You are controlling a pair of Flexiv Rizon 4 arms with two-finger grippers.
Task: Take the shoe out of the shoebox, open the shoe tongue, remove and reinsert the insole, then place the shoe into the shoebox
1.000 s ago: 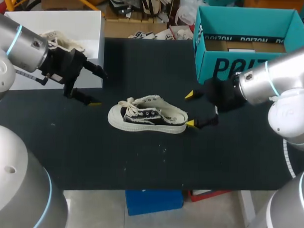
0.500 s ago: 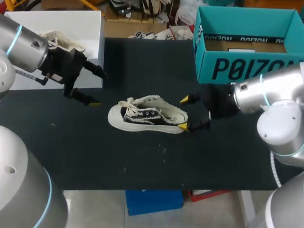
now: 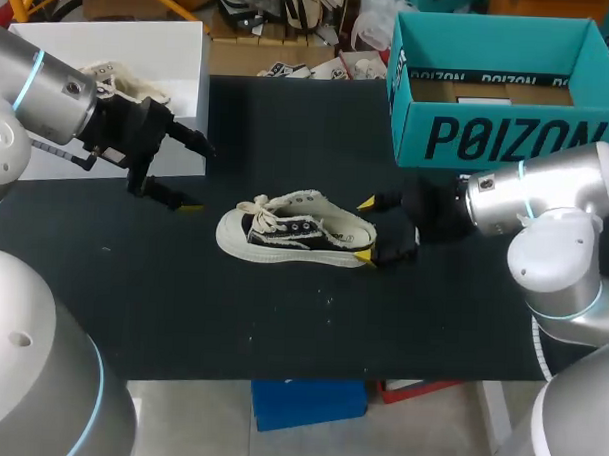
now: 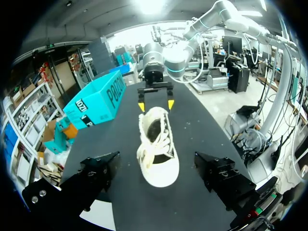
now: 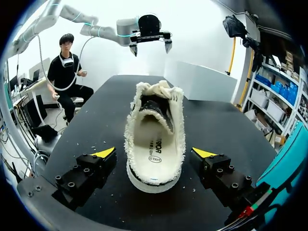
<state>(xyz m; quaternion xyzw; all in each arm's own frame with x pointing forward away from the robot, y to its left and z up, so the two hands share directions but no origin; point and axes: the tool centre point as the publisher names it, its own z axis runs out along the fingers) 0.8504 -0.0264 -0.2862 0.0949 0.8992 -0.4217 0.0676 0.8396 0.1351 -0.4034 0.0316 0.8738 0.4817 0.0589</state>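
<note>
Black table (image 3: pixel 281 317) keeps the work mid-span between both arms; teal shoebox (image 3: pixel 508 140) sits open-topped at the far right, probably so the right arm has a short return path; white box (image 3: pixel 180 64) at far left holds what looks like a second shoe (image 3: pixel 119 81); task shoe (image 3: pixel 296 230) is out, upright on its sole mid-table, toe toward the left arm, heel toward the right; right gripper (image 3: pixel 365 229) straddles the heel, fingers spread and clear of both sides, likely lining up to brace it; left gripper (image 3: pixel 194 176) hangs spread and empty, well apart from the toe; insole (image 5: pixel 155 144) seated inside; count: 2 boxes, 2 shoes, 2 grippers, 1 insole visible.
</note>
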